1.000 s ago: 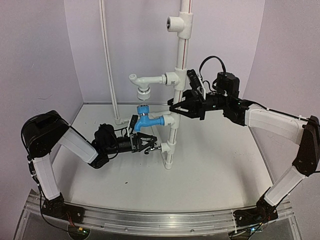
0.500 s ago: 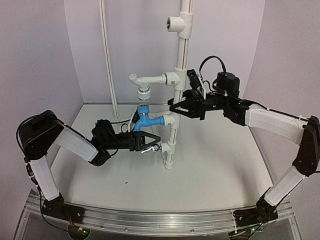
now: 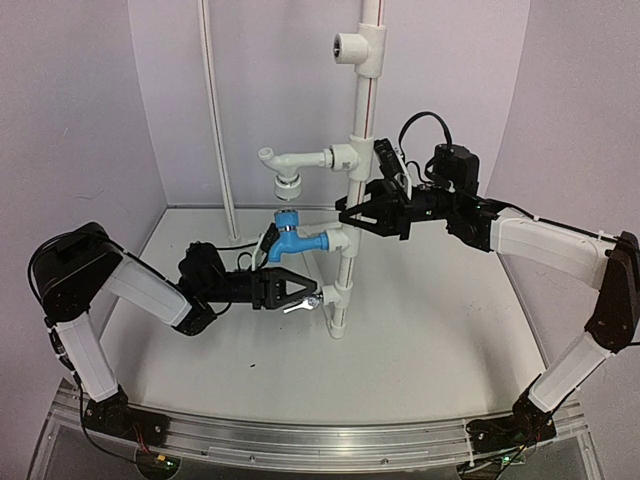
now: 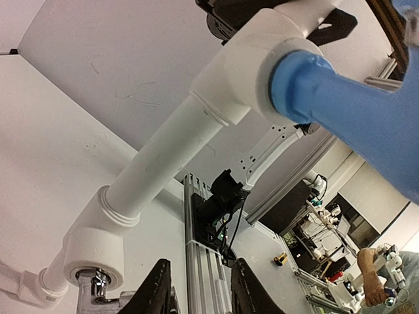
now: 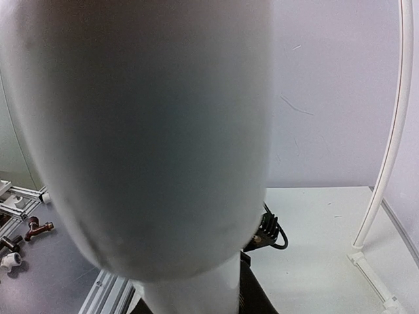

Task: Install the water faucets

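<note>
Right wrist: blurred pipe point(image 5: 150, 131) hides jaws. Left wrist: silver faucet point(image 4: 98, 293) cut by bottom edge.

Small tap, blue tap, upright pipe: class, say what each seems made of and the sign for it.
The small tap looks like metal: shiny silver, bright glints. The blue tap is likely plastic: even blue, dull sheen. The upright pipe is probably plastic too: smooth white, moulded collars.
</note>
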Robot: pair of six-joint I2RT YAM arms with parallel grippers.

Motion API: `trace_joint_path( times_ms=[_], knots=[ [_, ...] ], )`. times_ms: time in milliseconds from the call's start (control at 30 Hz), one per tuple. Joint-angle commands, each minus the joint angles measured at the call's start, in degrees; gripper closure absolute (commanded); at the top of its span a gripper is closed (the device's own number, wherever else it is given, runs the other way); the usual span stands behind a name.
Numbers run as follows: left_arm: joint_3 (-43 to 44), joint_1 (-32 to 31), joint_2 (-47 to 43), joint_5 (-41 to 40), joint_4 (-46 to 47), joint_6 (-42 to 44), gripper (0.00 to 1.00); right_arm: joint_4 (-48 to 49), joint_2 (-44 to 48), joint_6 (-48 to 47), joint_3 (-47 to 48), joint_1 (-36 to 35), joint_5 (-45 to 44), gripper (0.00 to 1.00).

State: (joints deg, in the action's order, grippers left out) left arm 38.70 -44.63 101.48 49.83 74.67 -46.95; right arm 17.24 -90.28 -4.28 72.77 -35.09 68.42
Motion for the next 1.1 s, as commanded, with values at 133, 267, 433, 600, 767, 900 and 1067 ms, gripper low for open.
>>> trace_joint_path(
  times_ms=[133, 267, 433, 600, 767, 900, 1067],
  knots=[
    [-2.8, -0.7, -3.4, 0.0, 9.3, 3.2, 0.73, -12.4, -2.4, 8.1, 0.0, 0.6, -3.4, 1.0],
    [-3.7, -0.9, -3.8, -0.6, 8.8, 4.1, 0.76, -12.4, -2.6, 8.3, 0.7, 0.6, -3.6, 1.0],
    [-5.1, -1.5, -3.0, -1.9, 9.5, 4.2, 0.77, -12.4, -2.8, 8.5, 1.1, 0.6, -3.9, 1.0],
    [-6.1, -2.4, -3.5, -4.0, 6.4, 6.8, 0.79, -12.5, -3.0, 8.8, 1.4, 0.6, -3.9, 1.0],
    [-8.2, -2.6, -2.9, -6.7, 9.4, 5.9, 0.77, -12.5, -3.0, 8.8, 1.4, 0.6, -4.0, 1.0],
    [-10.8, -2.6, -3.8, -10.7, 11.4, 4.7, 0.64, -12.6, -2.9, 8.8, 1.4, 0.6, -4.0, 1.0],
    [-13.1, -4.7, -5.2, -14.8, 11.3, 4.1, 0.46, -12.7, -2.8, 8.6, 1.0, 0.6, -4.1, 1.0]
  ],
)
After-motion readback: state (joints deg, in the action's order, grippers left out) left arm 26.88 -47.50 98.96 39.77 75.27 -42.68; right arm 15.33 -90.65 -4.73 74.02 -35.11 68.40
